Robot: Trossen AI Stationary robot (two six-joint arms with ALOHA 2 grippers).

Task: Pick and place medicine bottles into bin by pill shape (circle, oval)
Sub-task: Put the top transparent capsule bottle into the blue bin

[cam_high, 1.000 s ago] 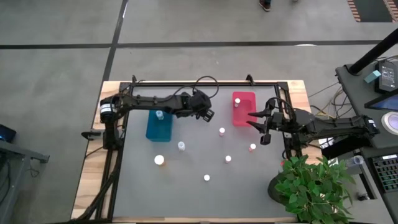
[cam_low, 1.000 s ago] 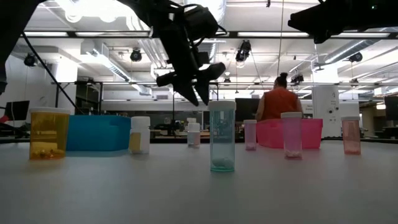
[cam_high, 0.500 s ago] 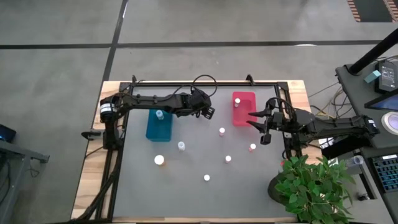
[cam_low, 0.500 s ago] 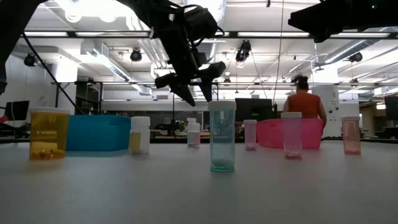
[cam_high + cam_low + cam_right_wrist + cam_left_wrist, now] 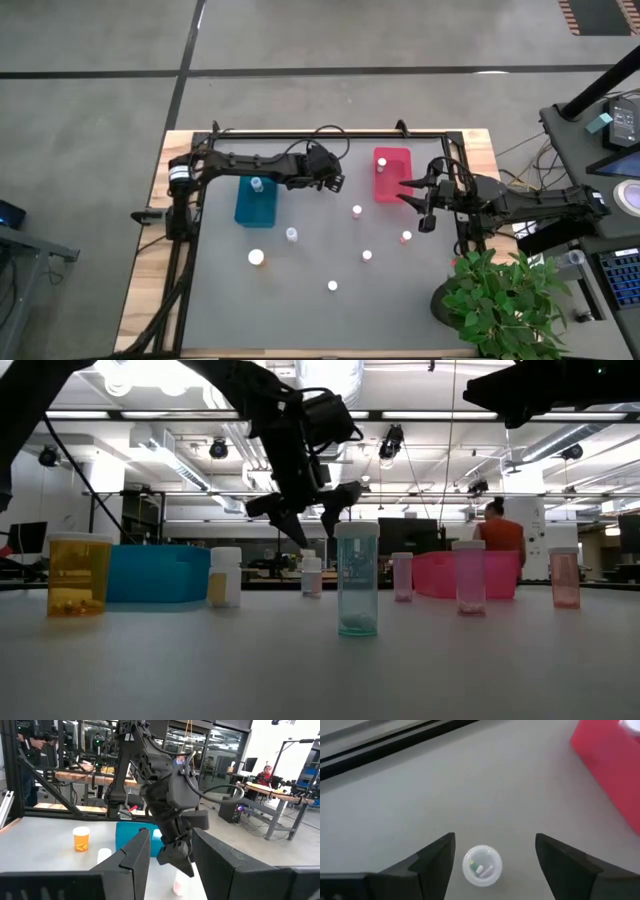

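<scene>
My left gripper (image 5: 331,181) (image 5: 312,532) hangs open over a small white-capped bottle (image 5: 481,866) (image 5: 312,575) that stands on the table between the blue bin (image 5: 256,201) and the red bin (image 5: 392,176). Its fingers stand on either side of the bottle, above it and apart from it. In the high view the gripper hides this bottle. Other bottles stand loose on the grey table, such as a bottle (image 5: 291,235), an orange one (image 5: 256,257) and a pinkish one (image 5: 357,211). My right gripper (image 5: 415,195) (image 5: 170,837) waits open beside the red bin.
One bottle (image 5: 257,184) stands in the blue bin and one (image 5: 382,162) in the red bin. More bottles (image 5: 367,255) (image 5: 406,236) (image 5: 332,286) stand toward the table's near right. A potted plant (image 5: 500,300) is at the near right corner. A person (image 5: 497,530) is in the room behind.
My left gripper has come down toward the small bottle below it and shifted slightly toward the table's left edge, opening wider. The person in the room behind has walked to the right.
</scene>
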